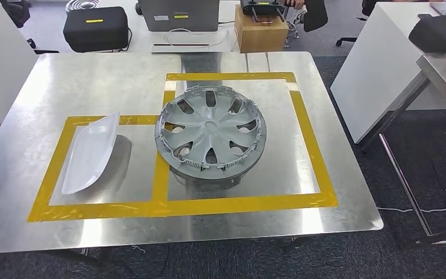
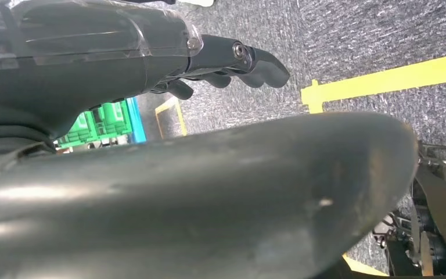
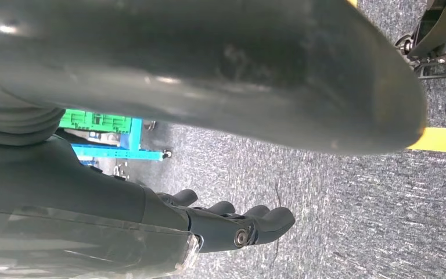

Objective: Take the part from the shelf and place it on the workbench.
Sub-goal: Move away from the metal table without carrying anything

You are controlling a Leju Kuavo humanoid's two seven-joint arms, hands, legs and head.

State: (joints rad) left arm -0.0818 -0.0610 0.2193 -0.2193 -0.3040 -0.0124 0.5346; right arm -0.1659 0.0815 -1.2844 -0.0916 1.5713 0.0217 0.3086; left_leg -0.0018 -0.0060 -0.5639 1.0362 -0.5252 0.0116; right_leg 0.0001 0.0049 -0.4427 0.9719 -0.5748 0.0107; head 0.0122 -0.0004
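1. Closest to the head camera was the front edge of the metal bench [image 1: 11, 174], with yellow tape [image 1: 250, 204] marking out two boxes on top, a smaller one on the left and a bigger one on the right.
2. The part, a grey wheel cover [image 1: 211, 131], sat on the bench inside the bigger right-hand box, its left rim reaching over the tape strip that splits the two boxes. It looked tipped a little, with its clips facing up.
3. A white curved panel [image 1: 90, 152] lay in the left box, just beside the wheel cover but not touching it.
4. The left hand [image 2: 232, 61] hung over grey carpet, fingers [image 2: 267, 70] loosely curled with nothing in them, not touching anything.
5. Same deal with the right hand [image 3: 232, 224]: fingers [image 3: 276, 218] loosely curled, holding nothing, carpet below.
6. Behind the bench there was a brown cardboard box [image 1: 261, 30], a laptop [image 1: 179, 14] and a black case [image 1: 96, 28] on a white desk. Another black case [image 1: 441, 32] sat on a table off to the right.
7. Both wrist cameras caught a green crate [image 2: 96, 122] on a blue frame in the background.
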